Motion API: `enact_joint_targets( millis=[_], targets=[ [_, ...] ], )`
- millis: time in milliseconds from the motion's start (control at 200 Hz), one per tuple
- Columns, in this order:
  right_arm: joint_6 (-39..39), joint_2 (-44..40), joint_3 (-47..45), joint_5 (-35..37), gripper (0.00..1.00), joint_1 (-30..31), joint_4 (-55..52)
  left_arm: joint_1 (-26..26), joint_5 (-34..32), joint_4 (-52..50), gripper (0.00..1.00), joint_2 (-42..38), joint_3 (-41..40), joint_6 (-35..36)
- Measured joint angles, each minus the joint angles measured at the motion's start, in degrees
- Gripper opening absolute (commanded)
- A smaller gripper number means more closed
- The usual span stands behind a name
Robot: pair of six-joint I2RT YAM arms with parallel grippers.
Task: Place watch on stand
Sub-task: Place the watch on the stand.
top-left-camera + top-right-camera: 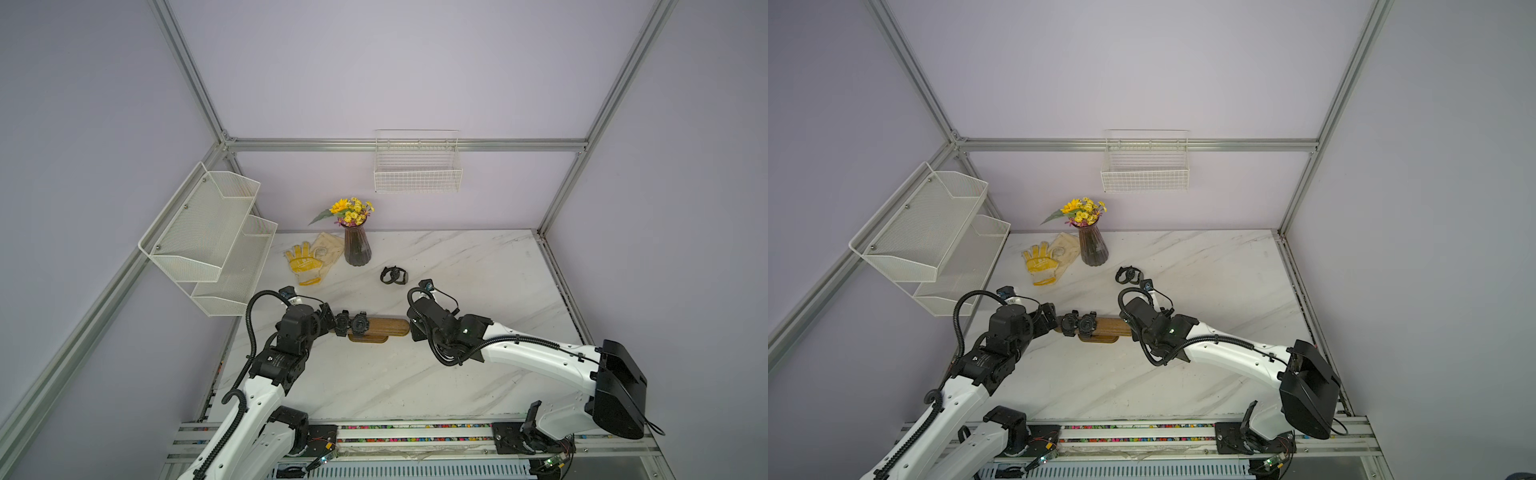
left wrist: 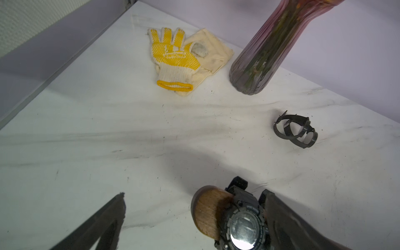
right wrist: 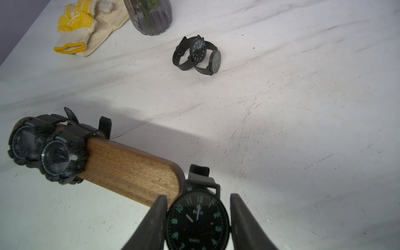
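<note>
The wooden stand (image 1: 388,327) (image 1: 1113,326) lies across the table's middle, with two chunky black watches (image 1: 351,324) (image 3: 46,150) strapped round its left end. My left gripper (image 1: 330,320) (image 2: 194,193) is open at that end. One of its fingers (image 2: 281,216) stands close beside the outer chunky watch (image 2: 244,225), and the other is far off it. My right gripper (image 3: 198,195) is shut on a round black dial watch (image 3: 198,223) at the stand's right end (image 3: 171,173). I cannot tell whether its strap is round the bar.
Two thin black watches (image 1: 394,275) (image 2: 296,132) (image 3: 197,54) lie together behind the stand. A dark vase of yellow flowers (image 1: 356,247) and a yellow glove (image 1: 303,259) on a cream cloth stand at the back left. A mesh shelf (image 1: 208,237) hangs on the left wall and a wire basket (image 1: 417,170) on the back wall.
</note>
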Motion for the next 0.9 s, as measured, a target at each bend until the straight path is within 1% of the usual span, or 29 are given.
enact_joint_targets(
  millis=[125, 240, 635, 900],
  targets=[
    [0.1, 1.7, -0.2, 1.1, 0.31, 0.0, 0.2, 3.8, 3.4, -0.5, 1.00, 3.0, 0.0, -1.2],
    [0.1, 3.4, -0.2, 1.1, 0.31, 0.0, 0.7, 5.7, 6.1, -0.3, 1.00, 5.8, 0.0, -1.8],
    [0.0, 9.0, 0.7, -0.8, 0.30, 0.3, 4.5, 6.1, 14.4, 6.1, 1.00, 12.0, 0.0, -2.3],
    [0.0, 9.4, 3.1, -1.7, 0.30, 0.5, 5.3, 6.1, 20.6, 8.9, 1.00, 16.2, 0.0, -2.1]
  ],
)
